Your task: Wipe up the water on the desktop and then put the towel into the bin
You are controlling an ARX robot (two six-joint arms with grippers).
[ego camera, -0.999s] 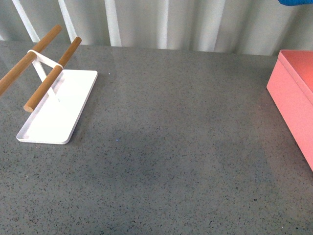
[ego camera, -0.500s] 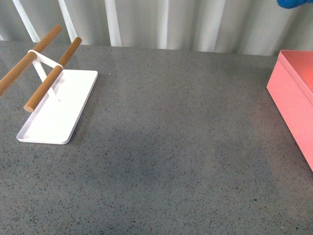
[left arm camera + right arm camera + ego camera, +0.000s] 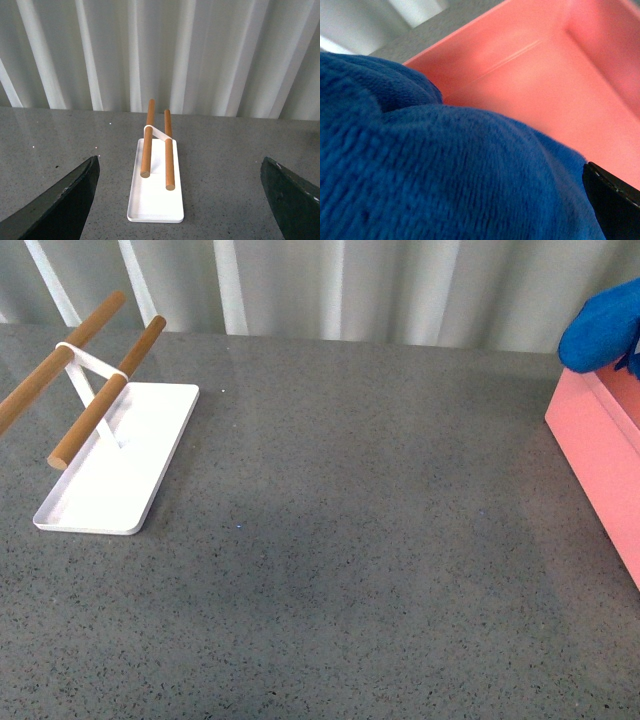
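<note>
**Towel held over the bin, left arm idle**

Right gripper (image 3: pixel 613 206): only one dark finger edge showed in the right wrist view. The towel (image 3: pixel 445 165) was bunched thick against it and filled most of that view. Read as clamped on the towel. The cloth hung above the bin's floor, not on it.

Bin (image 3: pixel 530 85): pink inner walls and bare floor lay just beyond the blue cloth. In the front view, the towel was a rounded blue mass at the bin's far corner, overlapping the rim. The bin stood at the right edge of the desktop (image 3: pixel 350 540).

Left gripper (image 3: pixel 178 162): jaws spread wide, nothing between them, hanging above the desktop and facing the white tray (image 3: pixel 120 460).

The tray sat far left on the desktop, well apart from the bin, and carried two wooden rods (image 3: pixel 105 395) slanted on a white stand. A pale ribbed wall (image 3: pixel 400 290) stood behind.
</note>
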